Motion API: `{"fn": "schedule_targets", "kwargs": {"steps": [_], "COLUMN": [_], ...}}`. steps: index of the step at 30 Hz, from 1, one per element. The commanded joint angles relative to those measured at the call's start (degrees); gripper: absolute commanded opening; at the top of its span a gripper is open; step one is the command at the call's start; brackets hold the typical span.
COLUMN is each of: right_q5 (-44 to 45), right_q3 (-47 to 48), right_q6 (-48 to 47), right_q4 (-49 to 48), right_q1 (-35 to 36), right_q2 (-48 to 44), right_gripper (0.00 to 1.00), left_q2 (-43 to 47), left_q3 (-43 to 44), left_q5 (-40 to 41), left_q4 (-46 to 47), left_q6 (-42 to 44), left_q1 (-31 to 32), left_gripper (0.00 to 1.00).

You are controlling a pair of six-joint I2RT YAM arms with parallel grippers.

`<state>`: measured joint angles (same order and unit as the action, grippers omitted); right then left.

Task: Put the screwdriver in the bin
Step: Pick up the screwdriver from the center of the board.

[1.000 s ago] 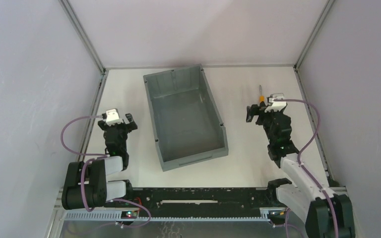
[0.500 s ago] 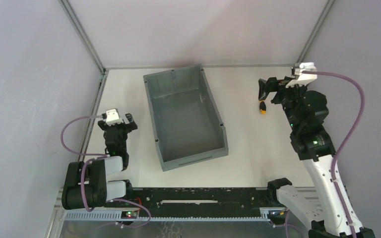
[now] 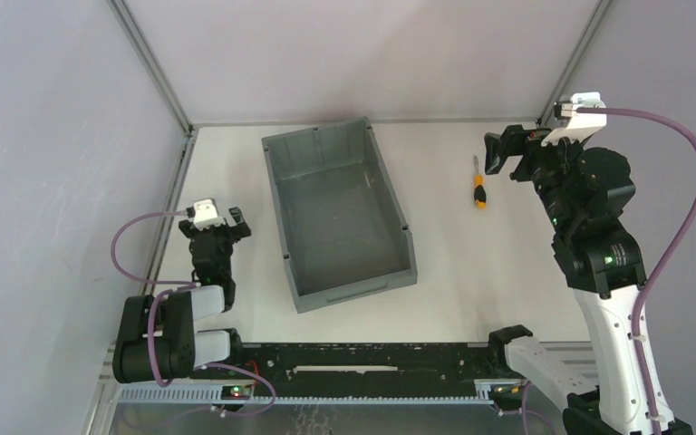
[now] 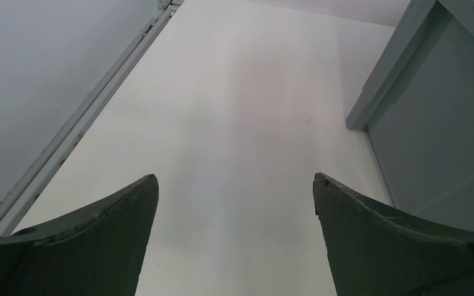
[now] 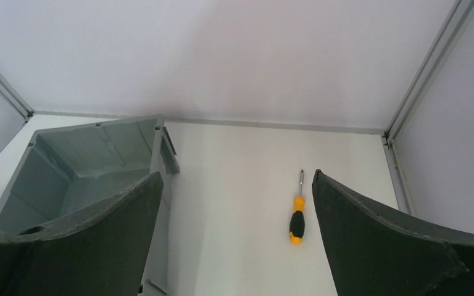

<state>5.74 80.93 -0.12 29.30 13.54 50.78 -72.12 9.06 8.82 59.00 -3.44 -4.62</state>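
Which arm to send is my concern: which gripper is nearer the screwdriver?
Right. The right gripper hovers close beside the screwdriver; the left gripper sits across the bin from it.

No text, label, brand, number or sign can be read in any of the views.

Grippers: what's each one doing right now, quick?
Left gripper: open, holding nothing.
Right gripper: open, empty; screwdriver lies free ahead of it.
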Motion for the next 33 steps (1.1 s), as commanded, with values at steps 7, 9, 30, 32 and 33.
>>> {"fn": "schedule_targets", "kwargs": {"steps": [7,9,30,32,33], "right_q5": [1.76,1.57,-0.59,-0.97,-1.11], "right_q3": [2.83,2.83,-3.73,-3.71,-3.71], "right_q6": [-1.12,-1.39,-1.72,-1.73,-1.73], "right_q4": [3.43,3.27,-3.38,-3.79,-3.95], "right_q1": [0.03,-0.65,-10.73,-11.2,-11.37], "right_q2": [3.82,5.94,34.42,37.73,39.26], "right_gripper": [1.0,1.0,1.0,1.0,1.0], "left_q2": [0.16,0.14,0.16,0.16,0.16], "left_q3": [1.76,1.75,1.76,1.81,1.76], "left_q5": [0.51,0.58,0.58,0.53,0.56], "left_q4": [1.55,1.55,1.55,1.55,1.55], "left_q6": [1.27,1.27,1.28,1.26,1.31], "left_q1": [0.35,0.4,0.39,0.35,0.36], "left_gripper": [1.0,1.0,1.0,1.0,1.0]}}
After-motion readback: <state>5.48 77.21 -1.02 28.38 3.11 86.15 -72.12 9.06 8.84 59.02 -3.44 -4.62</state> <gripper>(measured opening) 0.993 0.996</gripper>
